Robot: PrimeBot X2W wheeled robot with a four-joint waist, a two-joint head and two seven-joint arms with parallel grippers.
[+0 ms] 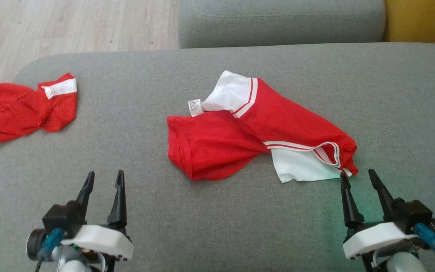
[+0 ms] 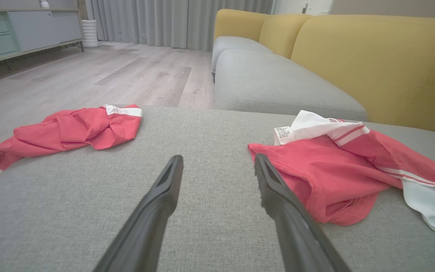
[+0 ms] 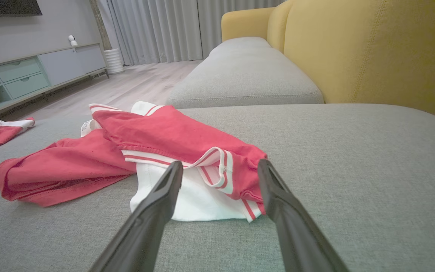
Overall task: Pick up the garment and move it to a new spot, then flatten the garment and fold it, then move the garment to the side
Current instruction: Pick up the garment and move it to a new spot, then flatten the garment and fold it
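Crumpled red-and-white garment (image 1: 255, 136) lies mid-cushion; both grippers stand with fingers spread, holding nothing.

The garment is bunched on the grey cushion (image 1: 217, 226), slightly right of centre. Its red body is twisted, a white panel and label are turned up at the far side, and a white flap with striped trim spills out at the near right corner. The right gripper (image 1: 357, 173) points at that corner, its tips just beside the striped hem but apart from it. The left gripper (image 1: 105, 173) sits well to the left, with bare grey fabric between it and the garment's red edge. A second red garment (image 1: 25, 109) is heaped at the cushion's far left edge, partly hanging over it. Beyond are a grey sofa seat (image 1: 278, 22), a yellow backrest (image 1: 421, 19) and a pale wood floor (image 1: 70, 26).
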